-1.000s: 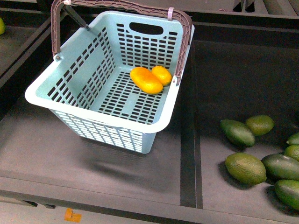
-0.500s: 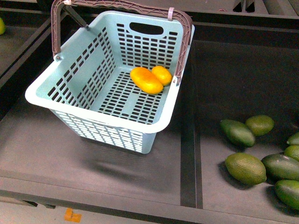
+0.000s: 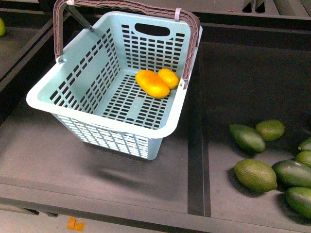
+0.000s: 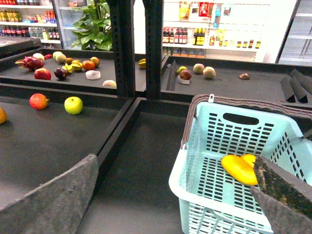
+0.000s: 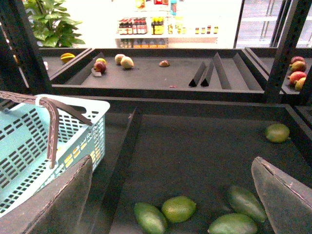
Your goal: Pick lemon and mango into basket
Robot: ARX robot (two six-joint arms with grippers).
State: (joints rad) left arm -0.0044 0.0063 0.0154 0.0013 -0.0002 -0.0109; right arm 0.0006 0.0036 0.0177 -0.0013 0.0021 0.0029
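Basket point(image 3: 104, 119), pale aqua with slotted walls, sits on the dark shelf point(image 3: 43, 155) nearest the robot's body camera, its brown ribbed handle point(image 3: 192, 46) raised over the far rim. On its floor, toward the far right corner, lies the mango point(image 3: 151, 84), and just behind it, touching, the lemon point(image 3: 168, 77). Nothing holds either fruit. To the right, past a divider, dark green oval fruits point(image 3: 255, 174) lie in a loose cluster.

Neither arm shows from the front. From the left wrist, the left gripper point(image 4: 165, 195) has its padded fingers point(image 4: 53, 200) spread wide, empty, beside the basket point(image 4: 195, 185). The right gripper point(image 5: 170, 195) likewise stands wide apart and empty above green fruits point(image 5: 178, 208). Farther back, red and green apples point(image 4: 73, 105) lie on the neighbouring shelf.
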